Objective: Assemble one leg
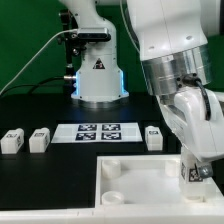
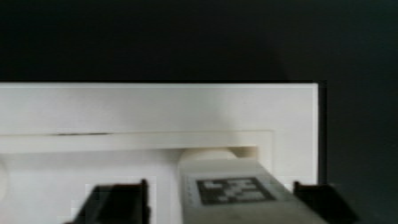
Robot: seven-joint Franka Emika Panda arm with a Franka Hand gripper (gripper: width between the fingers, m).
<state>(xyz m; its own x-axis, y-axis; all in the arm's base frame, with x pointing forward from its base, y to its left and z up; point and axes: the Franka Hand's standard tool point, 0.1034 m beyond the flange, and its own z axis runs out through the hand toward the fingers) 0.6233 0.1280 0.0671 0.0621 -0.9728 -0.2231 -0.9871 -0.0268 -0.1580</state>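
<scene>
Claw [image 1: 195,166] low at 4 o'clock in the exterior view. Fingers [image 2: 121,205] sit either side of the leg [image 2: 230,188], dark gap on one side, so can't tell if it's clamped. The leg is at the panel's [image 1: 145,186] 3 o'clock corner. Spare legs [image 1: 38,139] lie on the worktop [image 1: 40,115] flanking the marker board [image 1: 97,131].

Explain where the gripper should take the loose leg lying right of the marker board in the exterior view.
Grip the leg across its two opposite side faces near the middle, coming straight down from above. It lies low on the table with gaps on either side, so the fingers should probably fit.
</scene>
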